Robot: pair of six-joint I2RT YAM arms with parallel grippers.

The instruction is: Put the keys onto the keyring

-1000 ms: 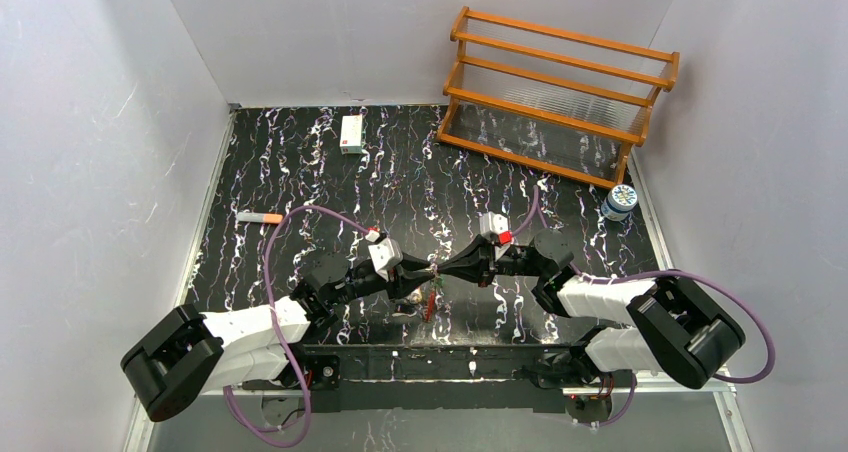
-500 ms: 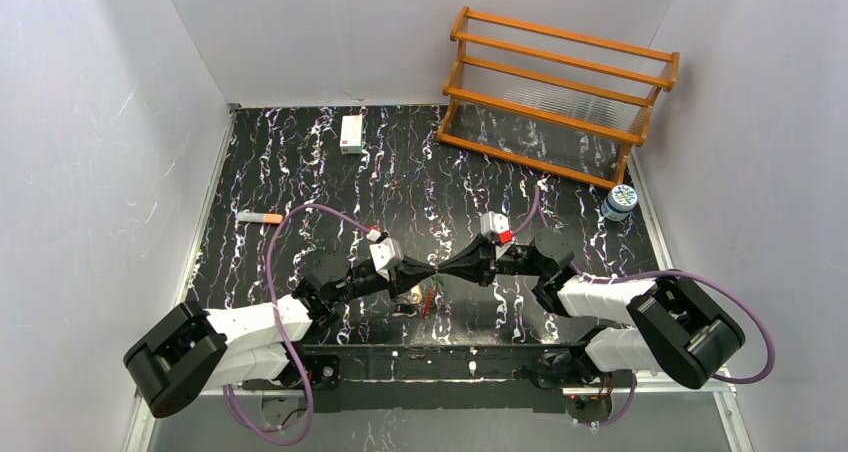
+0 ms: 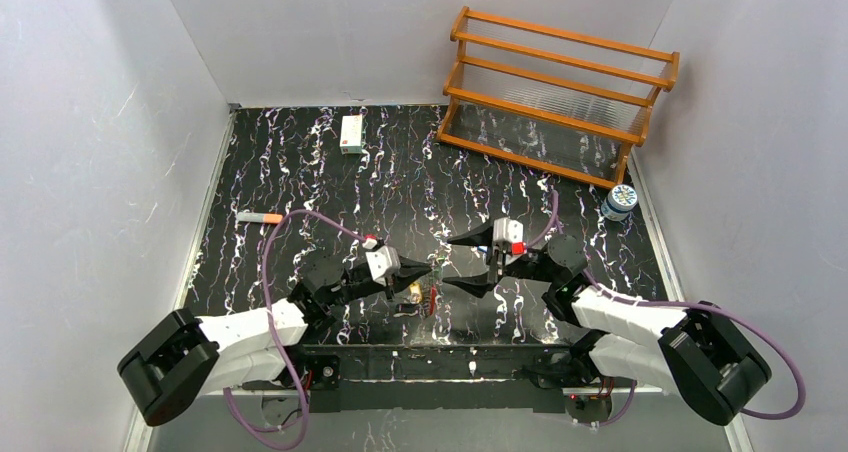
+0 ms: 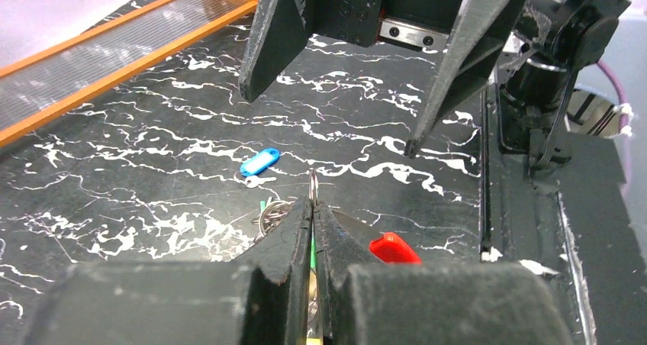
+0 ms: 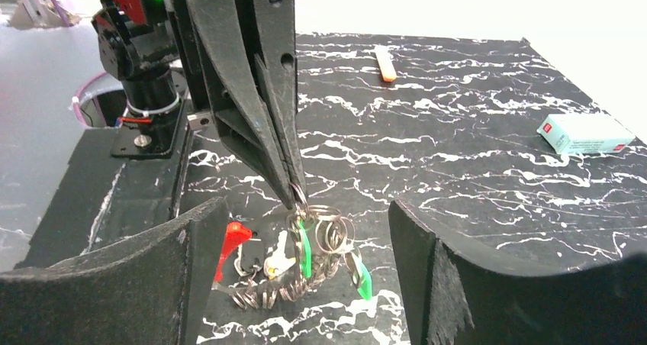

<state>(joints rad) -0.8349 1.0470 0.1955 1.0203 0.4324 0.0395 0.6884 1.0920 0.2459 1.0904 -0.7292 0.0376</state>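
Keyring (image 5: 320, 234) hangs in the air over the near middle of the marbled table (image 3: 300, 172). Its top loop is pinched between the clenched fingers of the left gripper (image 5: 292, 196), with keys and a green tag (image 5: 360, 280) drooping above the surface. Just opposite, the right gripper (image 3: 450, 263) stands spread wide, holding nothing. A blue-tagged key (image 4: 259, 162) lies loose nearby.
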